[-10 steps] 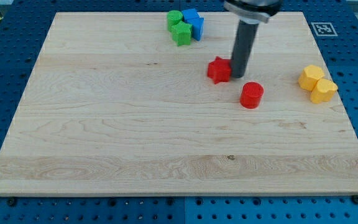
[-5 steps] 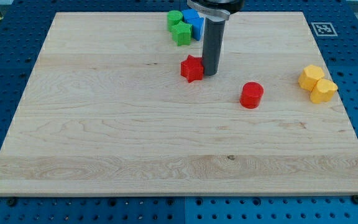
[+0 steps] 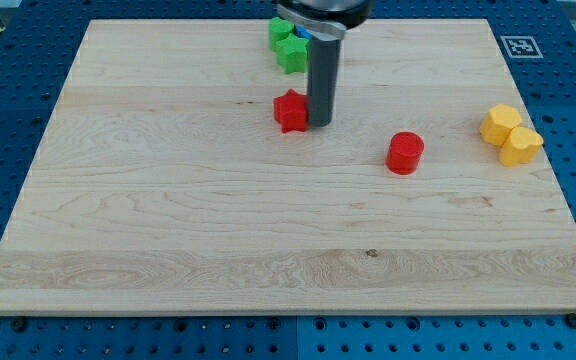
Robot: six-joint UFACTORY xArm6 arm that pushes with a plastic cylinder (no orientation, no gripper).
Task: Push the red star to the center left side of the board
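The red star (image 3: 290,111) lies on the wooden board (image 3: 168,220), a little left of the middle and in the upper half of the view. My tip (image 3: 319,123) touches the star's right side. The dark rod rises from there to the view's top and hides part of the blocks behind it.
A red cylinder (image 3: 405,153) stands to the right of my tip. Two yellow blocks (image 3: 511,134) sit near the board's right edge. Green blocks (image 3: 287,45) and a blue block (image 3: 303,32), partly hidden by the rod, sit at the top edge.
My tip has slid to the view's left and pushed the red star with it, from right of the board's middle to left of it. The other blocks have not moved.
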